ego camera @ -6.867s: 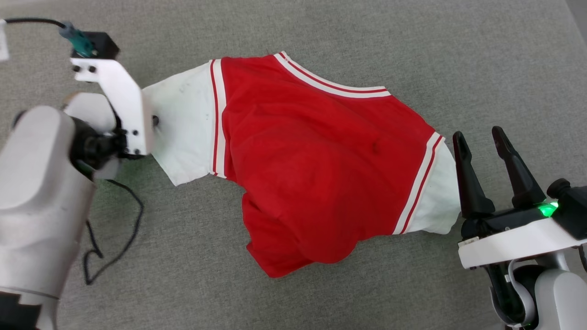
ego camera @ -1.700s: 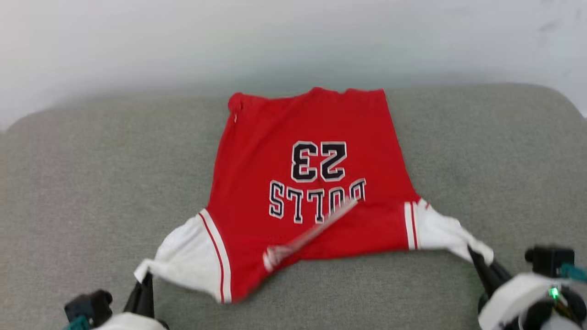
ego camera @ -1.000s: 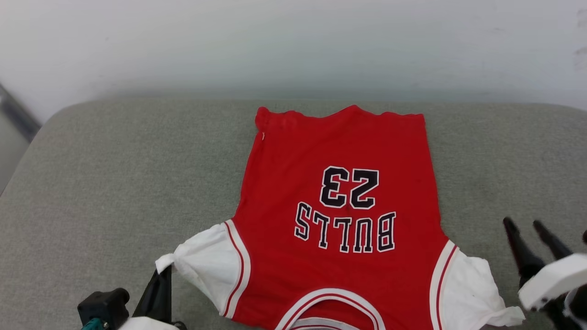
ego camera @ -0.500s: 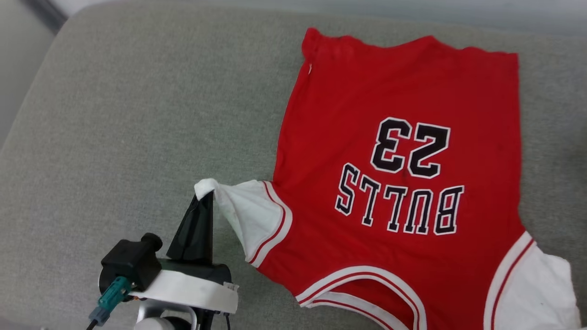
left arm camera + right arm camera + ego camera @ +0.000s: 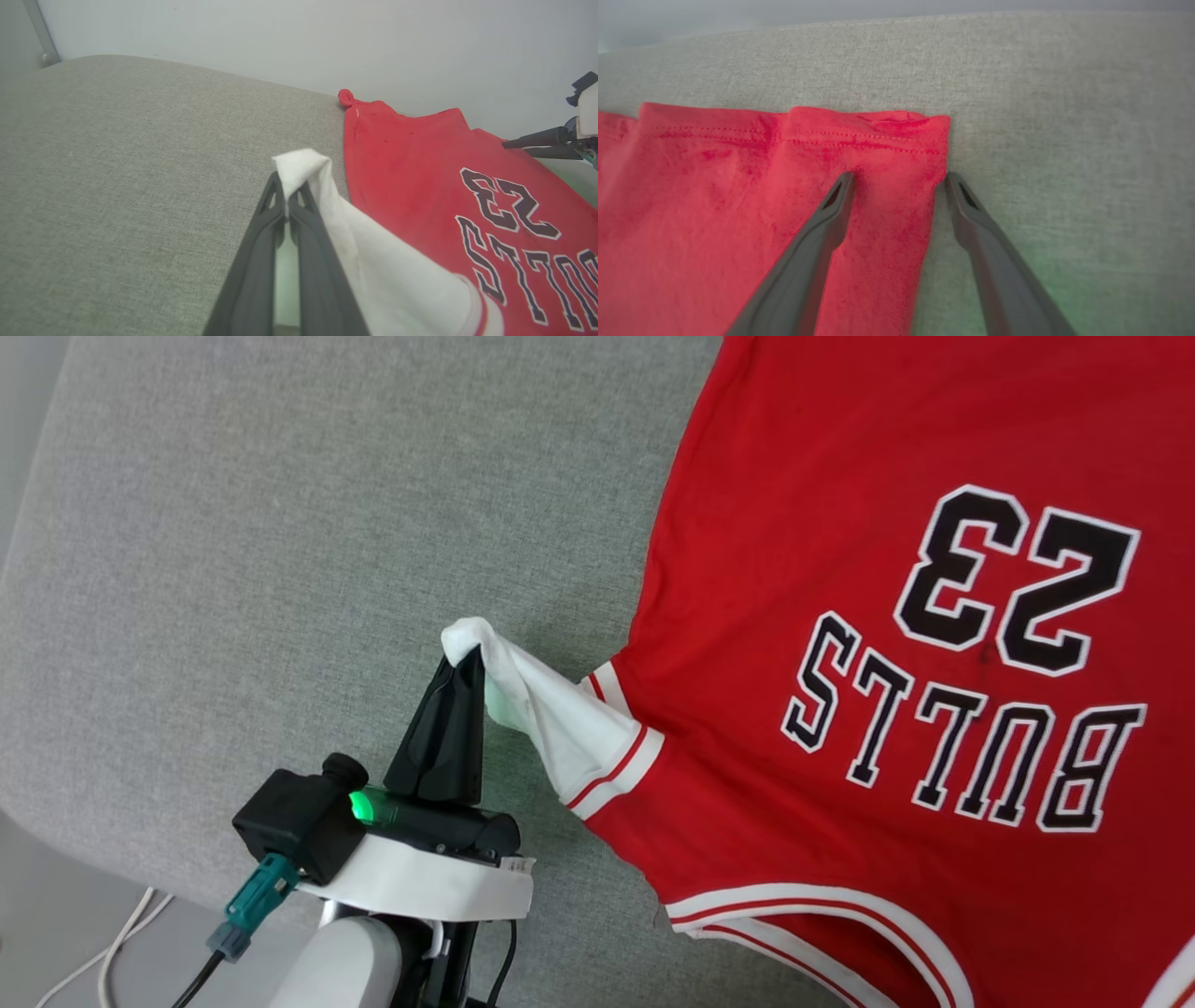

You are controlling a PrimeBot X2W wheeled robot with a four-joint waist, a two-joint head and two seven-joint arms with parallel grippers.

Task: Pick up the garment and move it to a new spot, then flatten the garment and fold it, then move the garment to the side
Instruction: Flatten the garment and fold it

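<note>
Left pincer is seen clamped on the tip of the white sleeve of the garment, its 2 fingers pressed together and the cloth bunched and raised off the grey cushion. The right pincer is held with fingers apart, straddling the side edge of the red body just short of the hem corner; nothing is gripped there. The garment is laid chest-up on the cushion, lettering upside down toward the robot, hem toward the wall.

Flattening is judged to be the step in hand. The sleeve should be drawn outward and low, away from the body, until its twist is spread, then lowered before release; a high lift would likely drag the red panel into wrinkles. The hem corner is best pinned or pulled at the same moment so that tension is shared.

Open cushion is offered to the left of the sleeve. The cushion's near edge lies close behind the left wrist, with cables below it, so backward travel should be kept short.
</note>
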